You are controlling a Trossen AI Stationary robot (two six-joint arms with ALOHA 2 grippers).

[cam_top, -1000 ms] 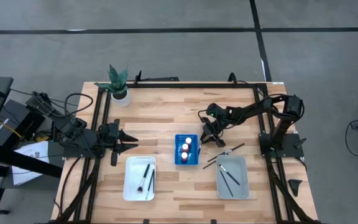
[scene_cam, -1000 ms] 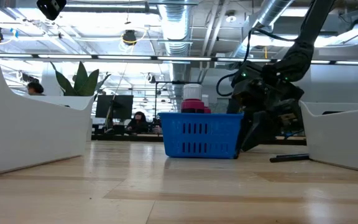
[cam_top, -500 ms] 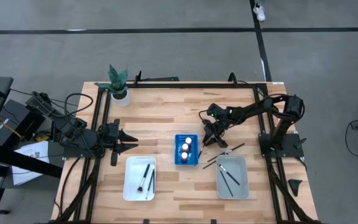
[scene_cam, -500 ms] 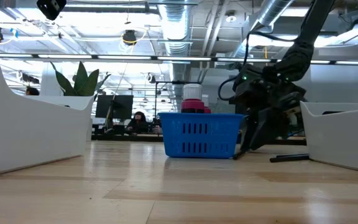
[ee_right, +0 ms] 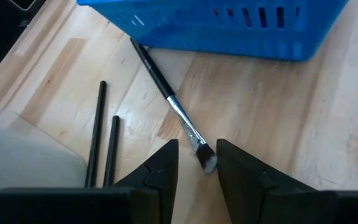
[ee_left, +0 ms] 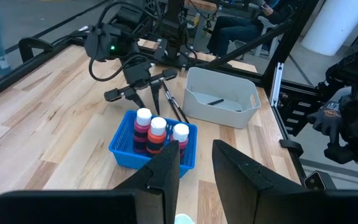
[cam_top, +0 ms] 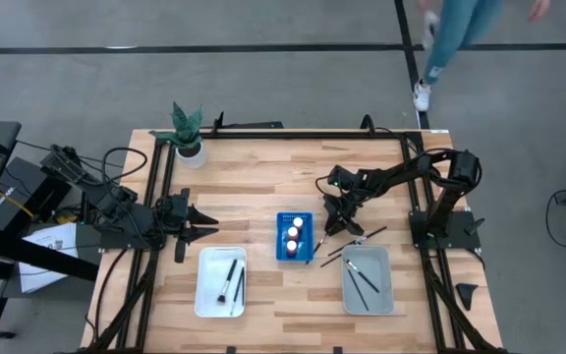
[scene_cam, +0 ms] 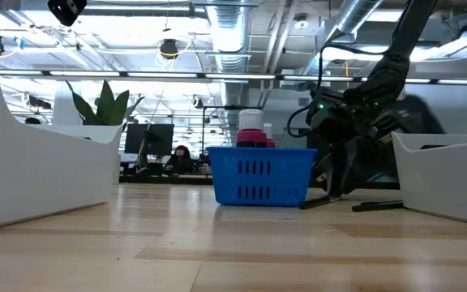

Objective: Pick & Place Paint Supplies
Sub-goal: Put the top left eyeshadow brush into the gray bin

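- The right gripper (cam_top: 334, 224) sits a little right of the frame's centre in the high view, low over the pale wooden plank table (cam_top: 263, 187), just right of the blue slotted plastic basket (cam_top: 296, 237).
- Its dark fingers (ee_right: 166, 163) stand a narrow way apart, and the bristle end of a thin black-handled brush with a silver ferrule (ee_right: 173, 106) lies between their tips on the wood; whether they pinch it I cannot tell.
- That brush's handle runs under the edge of the blue basket in the right wrist view, and in the low view it slants down to the table at the basket's right corner.
- Three small red paint bottles with white caps (ee_left: 157, 132) stand upright inside the basket, in a row.
- Two more thin black brushes (cam_top: 357, 242) lie loose on the wood in the centre-right of the high view, between the basket and the grey rectangular tray (cam_top: 367, 280).
- The grey tray, lower right of centre, holds two dark brushes crossing each other.
- The white rectangular tray (cam_top: 220, 282), lower left of centre, holds two dark-handled brushes side by side.
- The left gripper (cam_top: 201, 222) waits at the left edge of the table, above the white tray, its fingers slightly parted with nothing between them.
- A small potted green plant (cam_top: 187, 133) stands in the upper-left corner of the table.
- A person's legs in blue trousers (cam_top: 452, 34) cross the floor at the upper right of the high view.
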